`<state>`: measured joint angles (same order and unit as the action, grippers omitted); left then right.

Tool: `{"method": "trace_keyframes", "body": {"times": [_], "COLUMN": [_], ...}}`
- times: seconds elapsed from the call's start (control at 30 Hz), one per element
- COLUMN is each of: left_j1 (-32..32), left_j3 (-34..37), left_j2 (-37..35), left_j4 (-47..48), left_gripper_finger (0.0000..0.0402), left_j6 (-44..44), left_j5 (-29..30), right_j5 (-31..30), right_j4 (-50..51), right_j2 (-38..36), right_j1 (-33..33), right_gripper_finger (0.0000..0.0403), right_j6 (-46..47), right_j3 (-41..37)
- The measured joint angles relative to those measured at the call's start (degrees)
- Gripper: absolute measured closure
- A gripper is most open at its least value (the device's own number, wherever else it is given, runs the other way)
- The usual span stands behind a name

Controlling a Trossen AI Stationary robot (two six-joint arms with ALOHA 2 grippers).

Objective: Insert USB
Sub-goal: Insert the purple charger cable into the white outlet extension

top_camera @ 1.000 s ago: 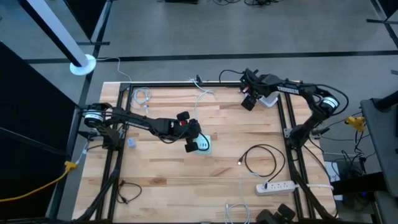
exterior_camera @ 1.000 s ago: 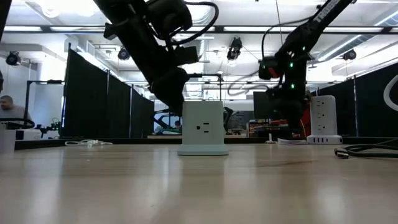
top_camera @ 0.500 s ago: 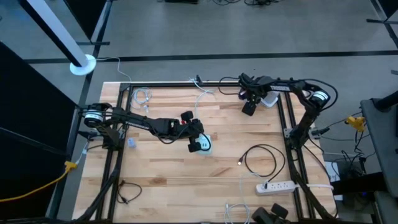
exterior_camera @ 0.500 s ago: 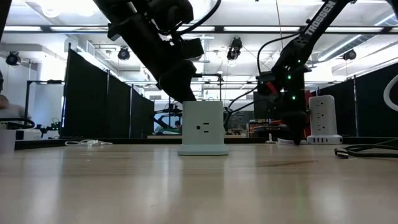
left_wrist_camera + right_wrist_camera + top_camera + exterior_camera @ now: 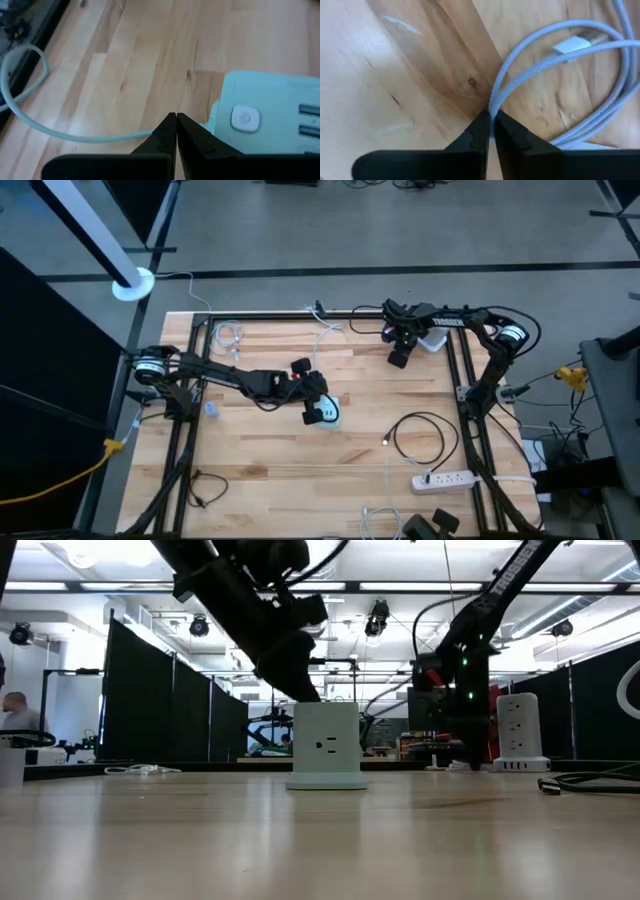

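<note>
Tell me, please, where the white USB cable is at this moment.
In the high view, the white USB cable lies at the table's far right corner, under the right gripper, which is shut on one strand, beside the white power cube.

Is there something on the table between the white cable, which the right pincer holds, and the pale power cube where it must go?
Nothing visible lies between them. The right pincer is shut on the white cable at the table's far edge. Bare wood separates it from the power cube, where the left pincer rests, shut.
</note>
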<state>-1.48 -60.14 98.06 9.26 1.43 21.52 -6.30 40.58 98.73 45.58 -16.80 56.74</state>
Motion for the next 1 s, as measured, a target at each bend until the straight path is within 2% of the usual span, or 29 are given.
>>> {"method": "trace_keyframes", "body": {"times": [0.13,0.23,0.33,0.47,0.53,0.67,0.8,0.9,1.0], "left_j1": [0.00,0.02,0.26,0.51,0.83,1.30,1.38,1.42,1.92], "left_j3": [0.00,0.00,0.00,0.00,0.00,0.01,0.28,0.69,0.72], "left_j2": [-1.08,-1.74,-1.83,-1.83,-1.83,-1.82,-1.79,-1.79,-1.79], "left_j4": [-2.91,-6.51,-9.95,-11.02,-10.91,-12.66,-19.78,-25.76,-27.88], "left_gripper_finger": [0.0402,0.0402,0.0402,0.0402,0.0402,0.0402,0.0397,0.0382,0.0357], "left_j6": [-2.93,-6.19,-8.52,-9.53,-9.61,-9.81,-10.68,-11.98,-9.99], "left_j5": [-0.16,-4.47,-9.86,-10.80,-12.08,-14.14,-14.95,-17.46,-18.17], "right_j5": [-0.06,1.49,5.90,13.56,15.05,15.29,15.31,15.25,15.29], "right_j4": [1.61,3.16,3.20,3.43,3.44,3.60,3.62,4.03,4.79], "right_j2": [-7.19,-13.39,-20.26,-27.66,-30.61,-33.99,-34.99,-34.95,-35.19], "right_j1": [-2.94,-6.35,-10.30,-16.20,-19.12,-24.23,-27.73,-30.12,-32.54], "right_gripper_finger": [0.0395,0.0400,0.0399,0.0401,0.0400,0.0400,0.0400,0.0400,0.0400], "right_j6": [2.15,3.28,3.49,3.89,3.84,4.49,4.83,4.79,3.66], "right_j3": [0.18,0.12,0.21,0.19,0.21,0.21,0.21,0.21,0.21]}}
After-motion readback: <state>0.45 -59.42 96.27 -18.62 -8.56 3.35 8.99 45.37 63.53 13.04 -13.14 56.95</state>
